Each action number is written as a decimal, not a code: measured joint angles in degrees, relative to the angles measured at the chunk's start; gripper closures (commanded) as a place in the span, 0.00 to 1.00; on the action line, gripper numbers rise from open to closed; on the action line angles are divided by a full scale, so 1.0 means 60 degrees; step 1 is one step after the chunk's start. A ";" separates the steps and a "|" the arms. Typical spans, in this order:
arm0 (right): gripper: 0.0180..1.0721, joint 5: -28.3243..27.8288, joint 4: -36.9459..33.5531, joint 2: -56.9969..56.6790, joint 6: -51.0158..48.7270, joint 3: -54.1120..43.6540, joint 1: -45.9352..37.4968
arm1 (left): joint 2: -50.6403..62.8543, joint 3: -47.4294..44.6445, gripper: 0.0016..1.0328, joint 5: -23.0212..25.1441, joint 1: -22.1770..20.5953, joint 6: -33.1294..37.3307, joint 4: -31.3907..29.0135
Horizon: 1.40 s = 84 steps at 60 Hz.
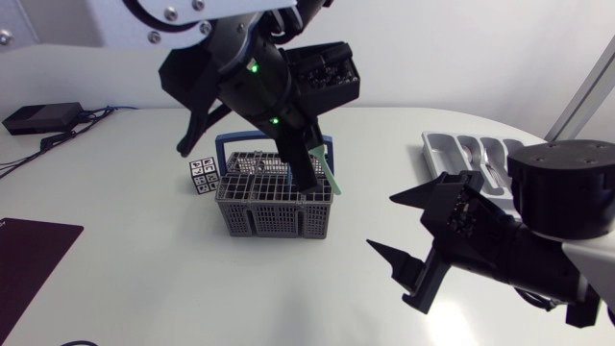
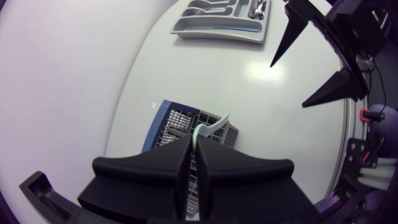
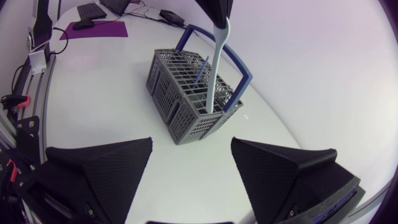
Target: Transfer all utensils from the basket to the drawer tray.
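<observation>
My left gripper [image 1: 306, 178] is clamped on a pale green utensil [image 3: 215, 68], whose lower end hangs free above the edge of the grey basket [image 1: 274, 210]. My right gripper [image 1: 382, 223] hangs spread wide, apart from the basket, near the drawer tray [image 1: 461, 149].

table [image 1: 144, 240]: white, curved edge | basket [image 1: 274, 213]: grey mesh, blue handle, directly under left gripper [image 2: 194, 146] jaws, ahead of right gripper [image 1: 382, 221] jaws | drawer tray [image 1: 461, 149]: grey, beyond right jaws, well apart from basket | marker cube [image 1: 203, 177]: just beside basket | purple mat [image 1: 29, 259], black box [image 1: 40, 117]: far from both jaws
</observation>
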 measured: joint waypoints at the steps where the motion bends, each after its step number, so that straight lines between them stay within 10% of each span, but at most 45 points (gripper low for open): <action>1: 0.14 0.0135 0.0062 0.0004 0.0007 0.0000 0.0117 | 0.0018 0.0000 0.97 0.0066 -0.0007 -0.0168 -0.0029; 11: 0.14 0.1326 0.0852 0.0306 0.0251 0.0000 0.1166 | 0.0335 0.0142 0.97 0.1031 0.0051 -0.1909 -0.0361; 40: 0.56 0.2881 0.2390 0.1679 0.0317 0.0004 0.1963 | 0.0743 0.0248 0.97 0.3144 0.0328 -0.4244 -0.0670; 84: 0.93 0.3468 0.2954 0.2488 0.0310 0.0310 0.1963 | 0.0743 0.0248 0.97 0.3599 0.0448 -0.4506 -0.0812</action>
